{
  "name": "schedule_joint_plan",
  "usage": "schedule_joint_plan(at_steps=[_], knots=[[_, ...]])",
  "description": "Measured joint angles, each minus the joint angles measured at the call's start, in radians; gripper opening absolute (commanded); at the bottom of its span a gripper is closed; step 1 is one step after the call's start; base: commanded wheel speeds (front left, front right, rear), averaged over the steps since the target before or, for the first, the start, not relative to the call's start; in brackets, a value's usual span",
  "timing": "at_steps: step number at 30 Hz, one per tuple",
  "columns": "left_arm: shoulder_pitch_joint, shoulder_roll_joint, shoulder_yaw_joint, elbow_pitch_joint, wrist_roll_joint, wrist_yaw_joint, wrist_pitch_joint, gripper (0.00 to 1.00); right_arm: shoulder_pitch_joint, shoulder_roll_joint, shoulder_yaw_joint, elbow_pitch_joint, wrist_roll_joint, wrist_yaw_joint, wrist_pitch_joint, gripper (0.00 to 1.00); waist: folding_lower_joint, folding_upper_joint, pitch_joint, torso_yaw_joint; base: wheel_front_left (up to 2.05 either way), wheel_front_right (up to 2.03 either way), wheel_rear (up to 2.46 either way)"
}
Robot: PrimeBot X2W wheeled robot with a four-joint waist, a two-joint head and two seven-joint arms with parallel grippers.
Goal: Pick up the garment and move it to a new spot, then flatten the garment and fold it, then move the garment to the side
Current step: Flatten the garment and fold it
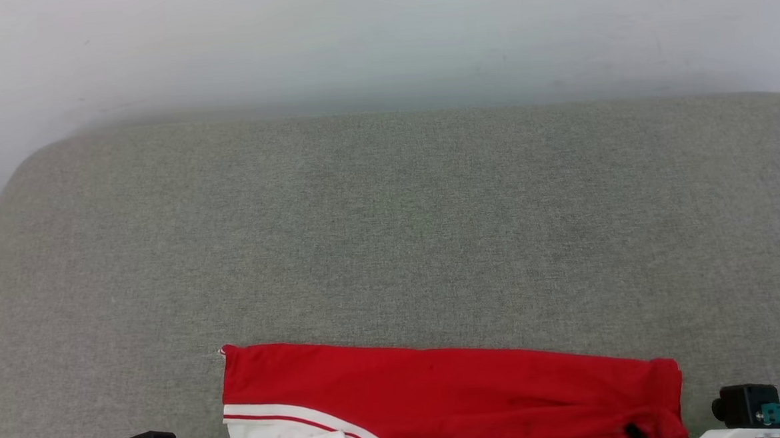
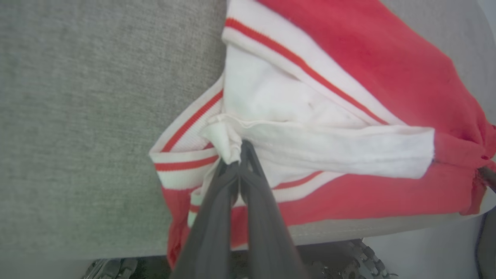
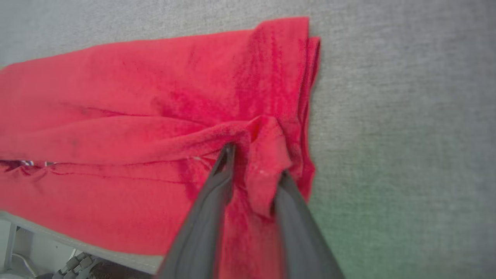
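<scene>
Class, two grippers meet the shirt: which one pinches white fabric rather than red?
The left gripper: it is shut on a white fold of the garment, whereas the right gripper stands parted around a red fold.

A: Where does the head camera look?
B: Down from above, with the garment (image 1: 439,390) at 6 o'clock.
A: The wrists?
B: Both close, along their fingers (image 2: 217,217), sharing that garment from opposite ends.

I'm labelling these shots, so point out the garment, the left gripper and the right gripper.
garment (image 1: 439,383), head view, on the red body panel.
left gripper (image 2: 239,157), left wrist view, at the fingertips pinching white fabric.
right gripper (image 3: 256,162), right wrist view, midway between its two fingertips.
</scene>
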Motion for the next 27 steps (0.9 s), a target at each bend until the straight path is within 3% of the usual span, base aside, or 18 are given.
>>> schedule_joint_plan(at_steps=[1,9,14,21,27], knots=[[-0.007,-0.002,-0.003,0.01,0.011,-0.009,-0.015,1.0,0.0,0.008,0.003,-0.001,0.0,0.0,-0.01,1.0,0.0,0.0,-0.002,0.0,0.0,0.0,0.0],[-0.054,-0.023,0.004,0.026,0.093,-0.032,-0.165,1.0,-0.002,-0.004,-0.011,-0.058,0.004,-0.001,-0.063,1.0,0.0001,0.0,-0.037,-0.002,0.0,0.0,0.0],[-0.076,-0.026,0.016,-0.013,0.16,-0.032,-0.278,1.0,-0.001,-0.031,-0.044,-0.128,0.012,-0.001,0.009,1.0,0.0001,0.0,-0.06,-0.005,0.0,0.0,0.0],[-0.109,-0.049,0.027,-0.073,0.282,0.013,-0.451,1.0,0.019,-0.082,-0.142,-0.166,0.018,-0.001,0.181,1.0,0.0001,0.0,-0.065,0.003,0.0,0.0,0.0],[-0.112,-0.069,0.037,-0.129,0.38,0.068,-0.494,1.0,0.016,-0.086,-0.151,-0.181,0.025,-0.001,0.259,1.0,0.0001,0.0,-0.047,0.022,0.0,0.0,0.0]])
